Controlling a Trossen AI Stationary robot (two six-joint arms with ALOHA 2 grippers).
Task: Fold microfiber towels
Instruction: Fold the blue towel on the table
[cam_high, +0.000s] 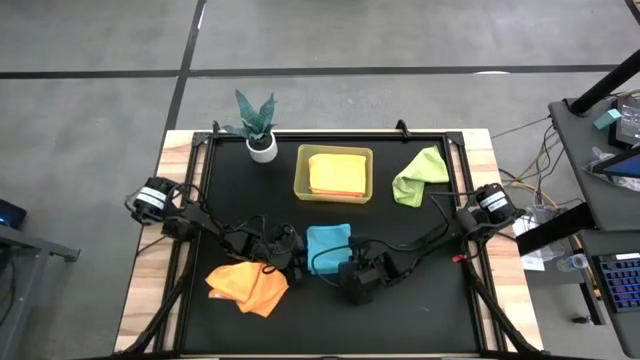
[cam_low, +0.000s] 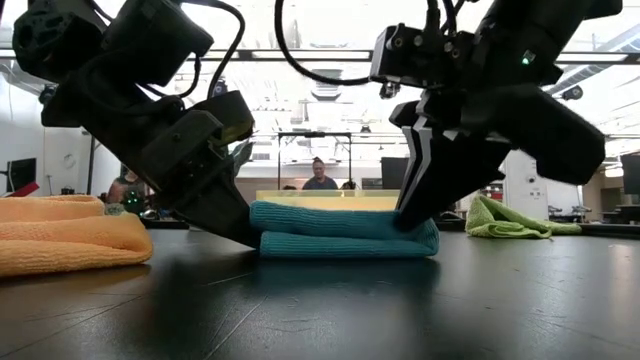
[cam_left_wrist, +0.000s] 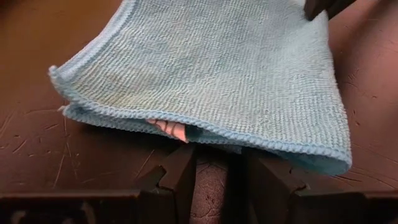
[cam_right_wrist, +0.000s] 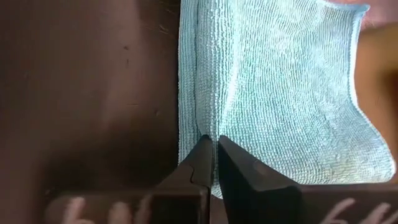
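Low view puts me almost at the table's surface, and in the middle is the teal blue towel (cam_low: 345, 230), folded into a thick flat pad with a rounded fold along its edge; its weave is fine and ribbed, with a stitched border. The left gripper (cam_low: 235, 225) leans down at one end of it, and in the left wrist view its two fingers (cam_left_wrist: 180, 180) stand apart just before the towel's (cam_left_wrist: 205, 74) lower edge, so it is released and not pinching the cloth. The right gripper (cam_low: 410, 220) presses at the other end, and its fingers are clenched together on the towel's folded edge (cam_right_wrist: 211, 163). From above, this towel (cam_high: 328, 243) lies at the near middle of the black table (cam_high: 430, 310), between both grippers. Just beside the left gripper lies a crumpled orange towel (cam_high: 248, 286), near the front edge. To the right of the right gripper the black surface is bare up to the frame. Farther back sits a yellow-green bin (cam_high: 334, 174) with a folded yellow towel (cam_high: 337, 172) inside, a lime green towel (cam_high: 419, 176) in a loose heap beside it, and a small potted plant (cam_high: 259, 126) at the far edge.
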